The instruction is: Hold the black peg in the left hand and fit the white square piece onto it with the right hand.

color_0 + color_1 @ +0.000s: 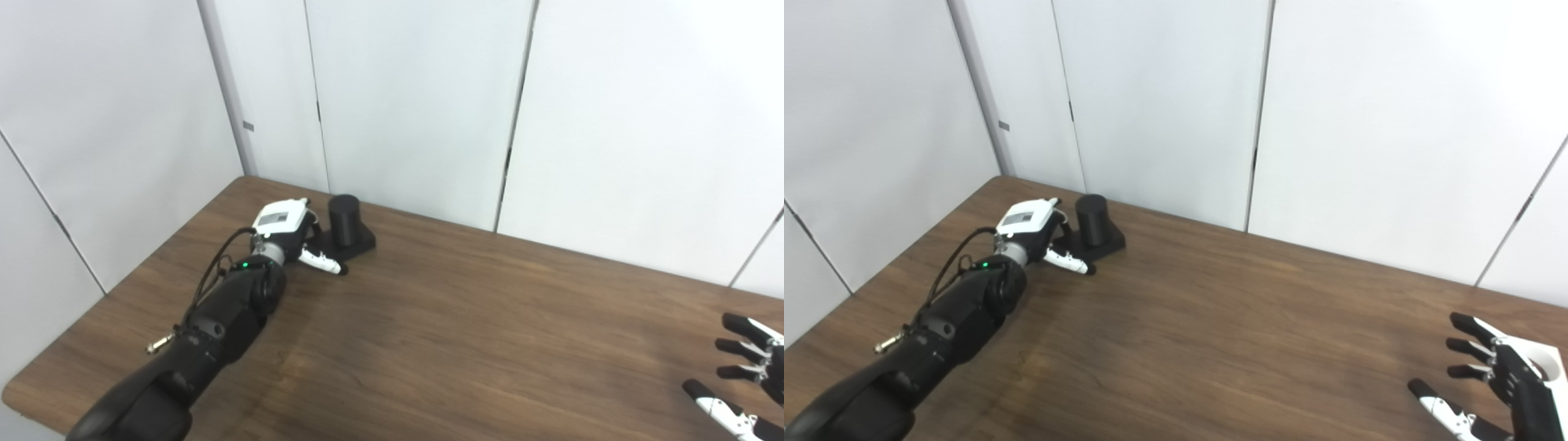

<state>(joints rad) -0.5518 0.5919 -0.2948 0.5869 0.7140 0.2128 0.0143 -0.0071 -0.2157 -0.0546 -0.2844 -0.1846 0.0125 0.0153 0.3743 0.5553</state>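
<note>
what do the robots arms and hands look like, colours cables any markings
The left arm is glossy black, with a thin black cable looping along it, a small green light near the wrist and a metal plug. The left hand has a white back and white, black-tipped fingers. The right hand matches: black and white.

One black peg (344, 219) is in sight: a single upright cylinder on one flat black base (361, 242) (peg and base look like one joined piece). One wooden table (465, 318) carries it. There are two hands: one left hand (288, 233) beside the peg's base, and one right hand (1494, 380) at the table's near right corner, with fingers spread. Two arms enter the pictures, though only one, the black left arm (208, 324), shows at length.
</note>
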